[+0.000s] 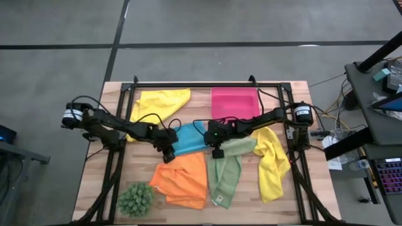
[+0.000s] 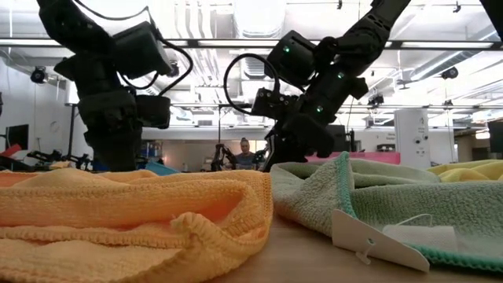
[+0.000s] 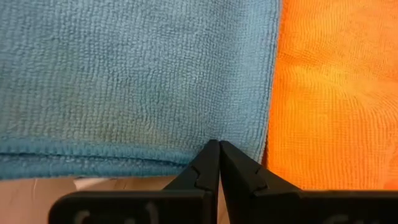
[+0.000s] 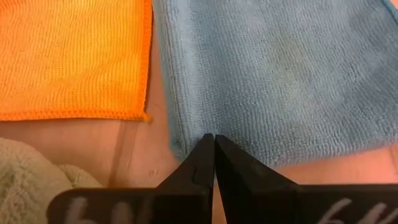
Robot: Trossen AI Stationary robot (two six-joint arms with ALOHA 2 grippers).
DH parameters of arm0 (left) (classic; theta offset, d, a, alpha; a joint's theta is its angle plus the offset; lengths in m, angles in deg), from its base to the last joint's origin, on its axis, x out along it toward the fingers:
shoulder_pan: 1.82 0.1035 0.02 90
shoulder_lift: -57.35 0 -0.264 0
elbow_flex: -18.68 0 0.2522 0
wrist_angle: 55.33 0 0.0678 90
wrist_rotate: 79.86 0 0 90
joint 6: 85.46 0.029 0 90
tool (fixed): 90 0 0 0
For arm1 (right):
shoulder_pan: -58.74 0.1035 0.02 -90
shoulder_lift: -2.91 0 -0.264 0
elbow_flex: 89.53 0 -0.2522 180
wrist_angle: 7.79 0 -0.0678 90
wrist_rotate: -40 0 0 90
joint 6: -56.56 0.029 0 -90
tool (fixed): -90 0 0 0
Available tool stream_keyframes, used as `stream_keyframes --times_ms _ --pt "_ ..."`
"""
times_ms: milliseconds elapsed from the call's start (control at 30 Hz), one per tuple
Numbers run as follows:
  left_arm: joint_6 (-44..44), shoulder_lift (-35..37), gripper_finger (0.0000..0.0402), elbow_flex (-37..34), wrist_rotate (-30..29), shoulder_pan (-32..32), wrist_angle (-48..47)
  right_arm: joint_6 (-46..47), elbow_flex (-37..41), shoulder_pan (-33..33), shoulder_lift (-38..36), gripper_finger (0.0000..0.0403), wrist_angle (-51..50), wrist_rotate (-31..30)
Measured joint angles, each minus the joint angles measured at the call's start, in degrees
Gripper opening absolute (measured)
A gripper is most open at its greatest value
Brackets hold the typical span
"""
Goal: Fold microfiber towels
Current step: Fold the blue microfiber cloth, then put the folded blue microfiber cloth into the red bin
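You've got the blue towel (image 1: 188, 139) flat at mid counter, betw. the two arms, its long axis running across the counter, tilted a bit. The orange towel (image 1: 182, 181) lies just in front of it, edges touching or overlapping; sage green towel (image 1: 227, 169) sits to the right of the orange, long axis front-to-back. One yellow towel (image 1: 157, 103) is at the back left, the other yellow towel (image 1: 271, 162) at the right, long and draped front-to-back. Pink tray (image 1: 234, 102) at back centre-right, green plant ball (image 1: 135, 199) at front left corner of the wooden counter (image 1: 94, 169).

High view gives you the layout only. Low view shows what it can't: orange cloth rumpled w/ a folded-over hem, green cloth w/ a white tag (image 2: 377, 236) at its near edge, a person far off in the room.

Wrist views settle the fingers. Left gripper (image 3: 219, 144): fingers pressed together, tips at the blue towel's hem next to the orange edge, nothing pinched. Right gripper (image 4: 214, 138): fingers pressed together too, tips at the blue towel's other edge, bare counter beside, nothing held. Can't tell if either set of tips touches the cloth.
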Motion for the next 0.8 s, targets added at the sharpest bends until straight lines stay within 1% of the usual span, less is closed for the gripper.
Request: stream_keyframes --times_ms 133,400,567,633,733,800 --pt "0.0 2.0 0.0 0.0 0.3 0.0 -0.7 0.0 0.4 0.0 0.0 0.0009 0.0 0.0" --pt "0.0 12.3 0.0 0.0 0.8 -0.1 -9.3 -1.0 0.1 0.0 -0.2 0.0009 -0.6 -0.1" --pt "-0.1 17.5 0.0 -0.1 0.4 -0.1 -10.5 -1.3 0.1 -0.1 -0.2 0.0009 -0.6 -0.5" --pt "-3.0 18.9 0.0 -0.2 -0.9 -0.1 -10.5 -0.4 -0.2 -0.1 -0.4 0.0009 -1.0 -2.2" --pt "-10.1 20.6 0.0 -0.3 -4.4 0.0 -10.4 1.3 -1.1 -0.1 -1.3 0.0009 -4.0 -4.3" --pt "-15.4 21.3 0.0 -0.7 -5.1 0.1 -10.8 3.0 -1.7 -0.2 -2.2 0.0009 -5.7 -5.1"
